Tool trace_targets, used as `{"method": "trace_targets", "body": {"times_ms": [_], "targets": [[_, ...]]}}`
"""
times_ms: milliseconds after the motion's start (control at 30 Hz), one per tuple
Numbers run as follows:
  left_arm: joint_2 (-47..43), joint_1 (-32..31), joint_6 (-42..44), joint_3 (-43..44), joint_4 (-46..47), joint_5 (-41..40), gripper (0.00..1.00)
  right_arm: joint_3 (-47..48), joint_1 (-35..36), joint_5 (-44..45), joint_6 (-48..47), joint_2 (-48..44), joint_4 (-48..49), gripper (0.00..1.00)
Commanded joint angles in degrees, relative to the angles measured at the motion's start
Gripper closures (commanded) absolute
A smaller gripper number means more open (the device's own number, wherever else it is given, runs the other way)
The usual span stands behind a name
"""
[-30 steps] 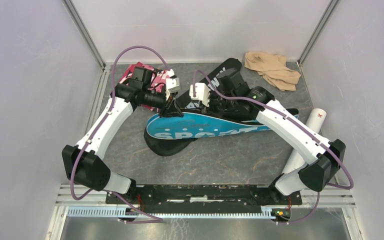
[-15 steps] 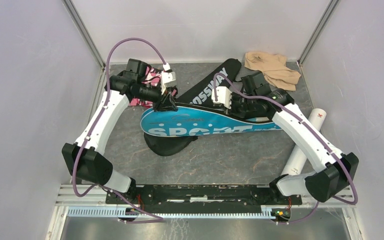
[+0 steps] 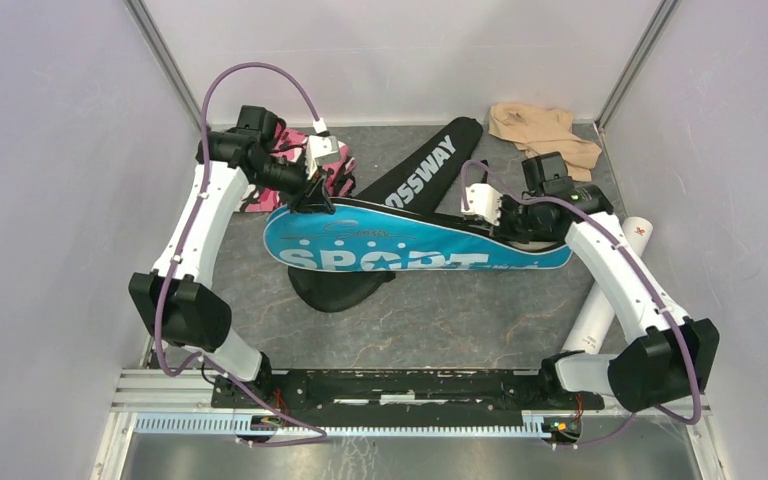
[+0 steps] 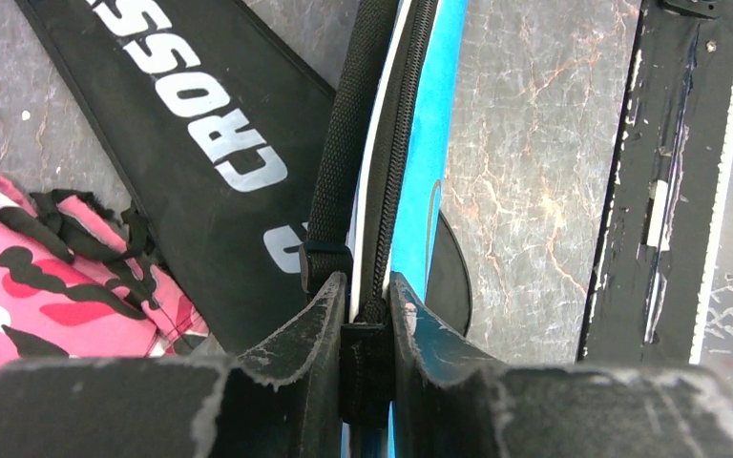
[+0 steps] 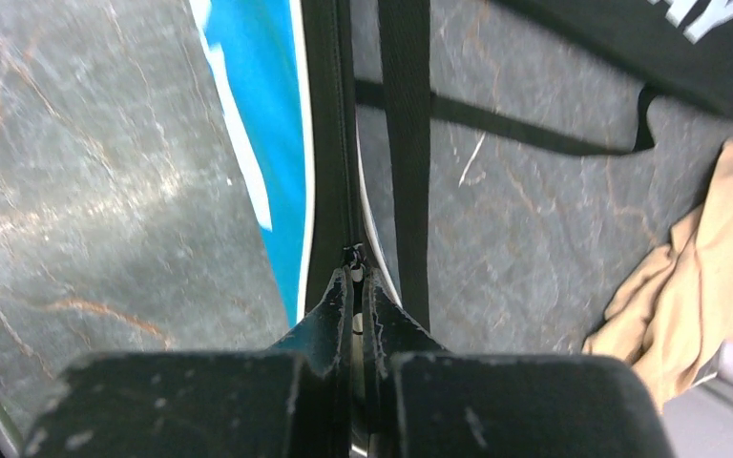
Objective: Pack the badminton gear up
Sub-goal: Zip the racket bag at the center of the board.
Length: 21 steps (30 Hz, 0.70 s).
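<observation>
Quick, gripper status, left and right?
Left gripper: shut on the blue SPORT cover, at its zipper edge.
Right gripper: shut on the blue SPORT cover too.

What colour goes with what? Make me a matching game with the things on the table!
Things:
1. SPORT cover
2. CROSSWAY cover
3. tube
4. crumpled cloth

Colours:
A. white
B. beige
C. blue
D. black

Pairs: 1-C, 2-D, 3-A, 4-B
</observation>
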Motion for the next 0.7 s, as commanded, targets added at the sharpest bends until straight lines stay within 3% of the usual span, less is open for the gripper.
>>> {"method": "trace_targets", "body": {"times_ms": [0,367,667], "targets": [[0.63,3.12,6.84,3.76,-3.97,-4.01,0.98,-1.76,-5.63,4.21,-5.45,-1.61,-2.47,1.0],[0.84,7.09,11.38,4.41,-4.38,-6.86,0.98,-4.74,-22.6,6.08,-14.21,2.2,-1.21,1.0],[1.75,7.79,12.67,6.15,-4.47,-9.62,0.98,-4.7,-30.96,6.74,-17.94,6.62,1.6,1.0]]}}
